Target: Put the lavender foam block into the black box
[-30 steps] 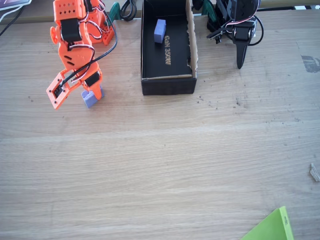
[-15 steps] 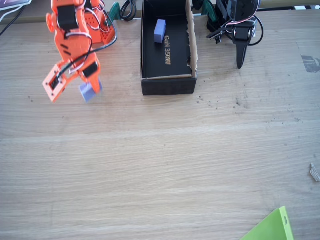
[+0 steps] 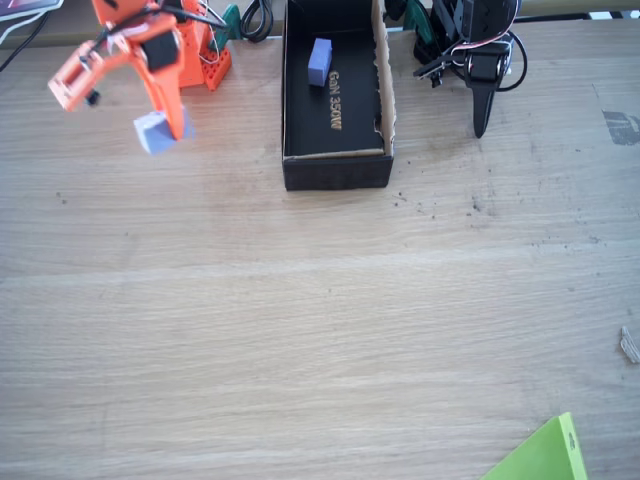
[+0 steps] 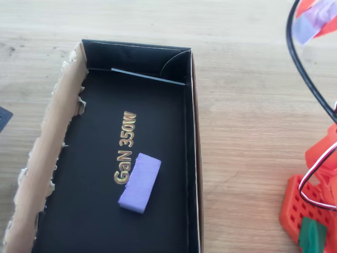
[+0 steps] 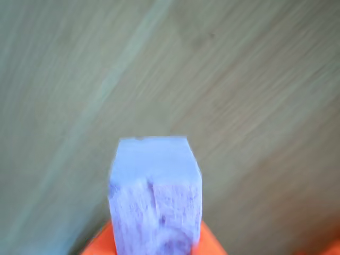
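The orange pincer (image 3: 160, 125) is clenched on the lavender foam block (image 3: 152, 132), carrying it clear of the tabletop (image 3: 320, 330) near the far left corner in the fixed view. From the wrist camera the lavender foam block (image 5: 155, 194) sits right at the tip, its jagged torn face turned towards the lens, orange plastic showing at its base. In the overhead view it sits near the top left corner, well apart from the black box (image 4: 192, 158).

That black box (image 3: 338, 170) lies against the far edge of the tabletop, open side up, gold lettering on its floor and a raw brown torn wall along one long side. A slimmer, smooth lavender block (image 4: 140, 182) already lies inside, just beside the lettering.

Handling looks easy: the block seems featherlight and soft, likely to squash a little under pressure, and its rough foam should not slip. A hold across two flat opposite sides, as here, looks sound. The carry across to the box is still to come, and the bare floor beyond the lettering offers room.
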`<action>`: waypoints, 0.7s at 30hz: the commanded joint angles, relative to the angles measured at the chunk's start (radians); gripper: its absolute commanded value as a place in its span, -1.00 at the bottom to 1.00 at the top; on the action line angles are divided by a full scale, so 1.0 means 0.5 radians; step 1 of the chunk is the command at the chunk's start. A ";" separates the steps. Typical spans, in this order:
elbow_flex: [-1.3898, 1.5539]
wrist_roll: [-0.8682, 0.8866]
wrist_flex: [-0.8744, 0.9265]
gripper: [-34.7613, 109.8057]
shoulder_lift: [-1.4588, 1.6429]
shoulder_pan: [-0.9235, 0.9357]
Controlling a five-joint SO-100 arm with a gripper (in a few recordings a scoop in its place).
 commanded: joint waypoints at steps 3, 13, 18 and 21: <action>-0.430 -0.043 0.221 -0.52 -0.147 0.046; -0.844 -0.015 0.540 -0.52 -0.325 0.025; -0.819 -0.021 0.558 -0.52 -0.313 -0.061; -0.813 -0.012 0.568 -0.52 -0.304 -0.230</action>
